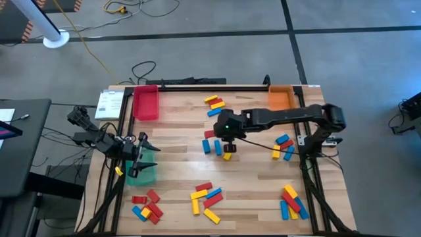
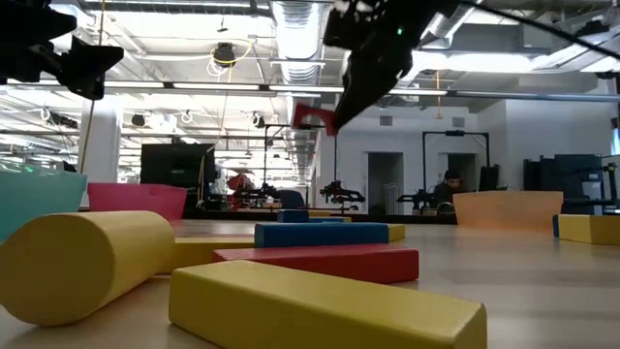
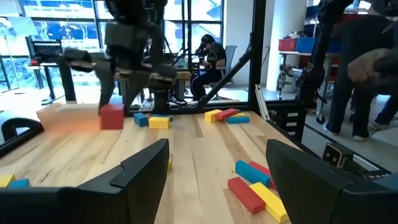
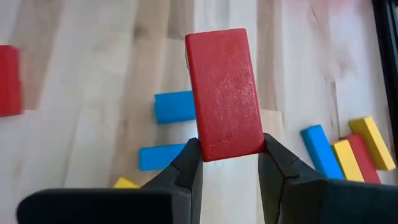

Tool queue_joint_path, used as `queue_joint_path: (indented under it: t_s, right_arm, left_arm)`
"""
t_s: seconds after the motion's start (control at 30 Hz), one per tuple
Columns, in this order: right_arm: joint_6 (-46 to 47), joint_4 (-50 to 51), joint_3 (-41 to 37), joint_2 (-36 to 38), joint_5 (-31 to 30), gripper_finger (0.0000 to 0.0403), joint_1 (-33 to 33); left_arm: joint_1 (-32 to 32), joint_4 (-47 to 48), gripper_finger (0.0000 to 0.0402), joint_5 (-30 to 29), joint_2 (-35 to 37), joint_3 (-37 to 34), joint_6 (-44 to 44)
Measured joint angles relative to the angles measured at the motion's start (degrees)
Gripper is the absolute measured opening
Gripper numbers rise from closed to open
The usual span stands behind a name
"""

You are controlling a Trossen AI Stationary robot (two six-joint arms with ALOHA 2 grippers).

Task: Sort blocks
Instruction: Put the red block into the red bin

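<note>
Holding a small solid red rectangular block (image 4: 224,93) pinched by its lower end, the right end effector (image 4: 229,163) hangs above the middle of the wooden counter (image 1: 177,171), jaws narrowed on it. I'd carry it high, clearing the blue blocks (image 4: 176,106) lying beneath, toward the red rectangular tray (image 1: 146,103) well off at the far corner, and lower before letting go. The left end effector (image 3: 217,168) waits with jaws spread and empty, by the green tray (image 1: 146,174).
</note>
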State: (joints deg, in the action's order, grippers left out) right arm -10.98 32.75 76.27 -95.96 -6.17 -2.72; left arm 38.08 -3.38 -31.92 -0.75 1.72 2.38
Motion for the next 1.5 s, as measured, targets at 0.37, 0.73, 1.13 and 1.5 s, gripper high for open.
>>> queue_joint_path:
  t_s: [0.37,0.73,1.13,1.5]
  right_arm:
    - [2.58,1.94,0.0,2.36,0.7,0.0105,4.43]
    - [4.98,2.71,0.0,2.36,0.59,0.0105,7.39]
    - [1.98,-4.76,0.0,2.36,0.46,0.0105,7.58]
    - [-7.08,-19.02,0.89,1.95,1.31,0.0104,5.36]
  left_arm:
    - [-0.02,-0.18,0.0265,0.02,0.02,0.0,0.34]
    - [-0.02,-10.87,0.0265,-0.61,0.04,0.35,0.14]
    - [-2.42,-21.24,0.0265,-9.14,-0.36,0.98,18.08]
    - [-14.95,-22.15,0.0265,-9.24,-18.87,8.5,19.45]
